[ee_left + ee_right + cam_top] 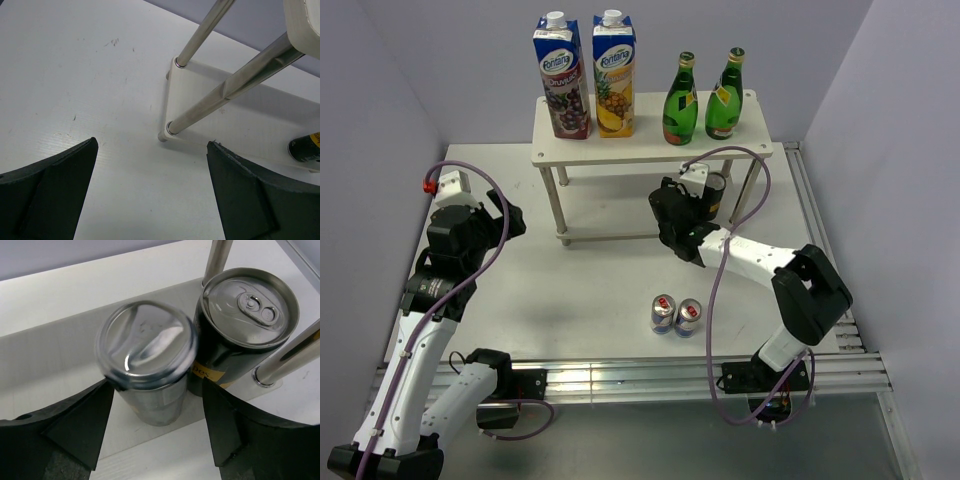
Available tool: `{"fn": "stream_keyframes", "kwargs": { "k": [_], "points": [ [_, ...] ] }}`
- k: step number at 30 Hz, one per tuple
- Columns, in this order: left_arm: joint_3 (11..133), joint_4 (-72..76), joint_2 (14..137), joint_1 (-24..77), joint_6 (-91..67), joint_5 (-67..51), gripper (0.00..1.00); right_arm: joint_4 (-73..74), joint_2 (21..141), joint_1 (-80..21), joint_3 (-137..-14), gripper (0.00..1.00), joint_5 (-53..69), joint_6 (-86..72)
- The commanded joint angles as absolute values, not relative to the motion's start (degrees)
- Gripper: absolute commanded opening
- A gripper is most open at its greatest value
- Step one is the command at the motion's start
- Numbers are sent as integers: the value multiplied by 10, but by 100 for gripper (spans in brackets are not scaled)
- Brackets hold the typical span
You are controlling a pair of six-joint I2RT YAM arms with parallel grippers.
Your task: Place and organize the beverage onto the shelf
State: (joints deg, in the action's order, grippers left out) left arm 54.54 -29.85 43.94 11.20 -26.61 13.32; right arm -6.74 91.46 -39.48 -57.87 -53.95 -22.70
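Note:
The white shelf (pixel 645 146) stands at the back. Two green bottles (pixel 680 102) (pixel 724 96) stand on its top board. My right gripper (pixel 695 206) reaches in at the lower board (pixel 60 355). Its jaws (pixel 157 390) are open on either side of a silver can (pixel 150 365), which stands near the board's front edge and looks blurred. A dark can (pixel 240 335) stands just right of it and also shows from above (pixel 716 188). Two slim blue-and-silver cans (pixel 663 313) (pixel 688 316) stand on the table in front. My left gripper (pixel 505 222) is open and empty (pixel 152 145), left of the shelf.
Two tall juice cartons (pixel 561 80) (pixel 614 75) stand on the left half of the top board. Metal shelf legs (pixel 220 95) (pixel 285 362) rise close to both grippers. The dark can's end shows at the right edge of the left wrist view (pixel 305 149). Walls close in behind and to the sides.

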Motion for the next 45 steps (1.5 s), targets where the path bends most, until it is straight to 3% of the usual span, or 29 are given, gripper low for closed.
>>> {"fn": "stream_keyframes", "kwargs": {
  "k": [1,9,15,31,35,45],
  "points": [
    [548,-287,431,109,-258,127,98,-76,915,-388,-599,79,-552,-237],
    [549,-287,429,109,-259,129,98,-62,889,-394,-581,80,-550,-256],
    [549,-288,428,109,-259,130,98,-49,872,-413,-563,97,-560,-271],
    [548,-289,428,108,-260,132,98,83,750,-532,-521,99,-632,-350],
    [549,-289,431,108,-259,133,98,215,685,-602,-509,99,-681,-410],
    [550,-291,434,106,-261,136,98,697,528,-830,-493,100,-642,-914]
  ]
}}
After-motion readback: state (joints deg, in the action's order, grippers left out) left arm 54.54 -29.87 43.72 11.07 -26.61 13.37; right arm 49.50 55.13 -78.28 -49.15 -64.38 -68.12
